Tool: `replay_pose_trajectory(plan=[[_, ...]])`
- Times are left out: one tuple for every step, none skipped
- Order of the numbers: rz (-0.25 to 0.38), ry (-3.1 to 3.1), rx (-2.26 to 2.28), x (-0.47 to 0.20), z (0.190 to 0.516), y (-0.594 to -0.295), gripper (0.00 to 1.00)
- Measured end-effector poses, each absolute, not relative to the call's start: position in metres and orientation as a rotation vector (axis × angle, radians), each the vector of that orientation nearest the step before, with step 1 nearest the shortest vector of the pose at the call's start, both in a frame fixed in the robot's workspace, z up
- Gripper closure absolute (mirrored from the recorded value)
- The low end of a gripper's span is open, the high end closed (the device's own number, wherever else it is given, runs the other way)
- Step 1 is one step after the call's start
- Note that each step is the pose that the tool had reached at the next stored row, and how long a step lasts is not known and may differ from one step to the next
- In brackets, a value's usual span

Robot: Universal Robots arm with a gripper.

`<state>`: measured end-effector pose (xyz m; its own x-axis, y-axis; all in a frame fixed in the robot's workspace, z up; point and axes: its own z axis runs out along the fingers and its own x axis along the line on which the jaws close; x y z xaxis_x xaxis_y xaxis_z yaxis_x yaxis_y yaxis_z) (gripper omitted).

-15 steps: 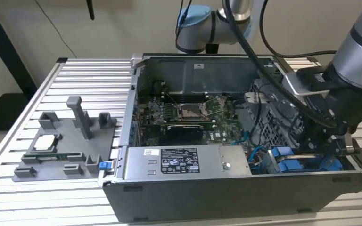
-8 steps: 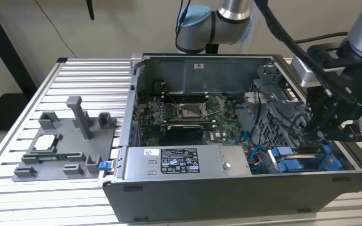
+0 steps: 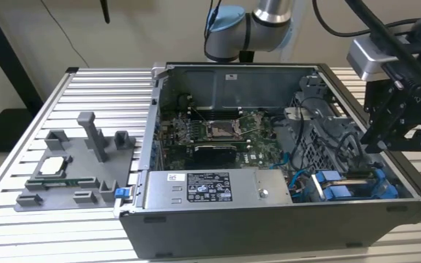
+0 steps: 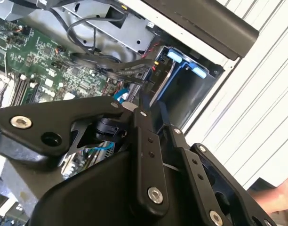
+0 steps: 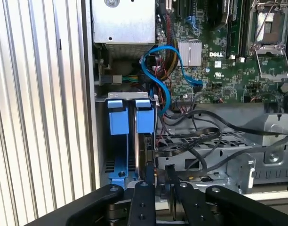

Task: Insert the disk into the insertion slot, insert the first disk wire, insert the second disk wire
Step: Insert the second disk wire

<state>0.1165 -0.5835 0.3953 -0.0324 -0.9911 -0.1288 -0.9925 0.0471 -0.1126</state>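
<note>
The slatted metal table carried an open computer case, lying on its side with the motherboard facing up. To the exterior view's left of the case sat a grey fixture tray. A grey labelled power-supply box filled the near middle of the case.

At the exterior view's right, the arm hung over the case's right edge, its black gripper reaching down just above the drive cage. The insertion slot, with its blue plastic tabs, lay in the near right corner of the case, and the disk stood edge-up in it beside the blue rails. In the first wrist view the gripper's fingers were drawn close together directly over the disk's top edge; whether they actually pinched it I could not tell. A blue cable looped near the cage.
</note>
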Motion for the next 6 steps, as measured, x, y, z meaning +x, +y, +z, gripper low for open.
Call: replay_pose_trajectory(plan=[[0.012,2.142,-2.058,0.1165,0.3955,-0.5835,0.0],[0.012,2.142,-2.057,0.1165,0.3956,-0.5835,0.0],[0.012,2.142,-2.058,0.1165,0.3964,-0.5835,0.0],[0.012,2.142,-2.058,0.1165,0.3972,-0.5835,0.0],[0.012,2.142,-2.058,0.1165,0.3972,-0.5835,0.0],[0.012,2.142,-2.058,0.1165,0.3972,-0.5835,0.0]])
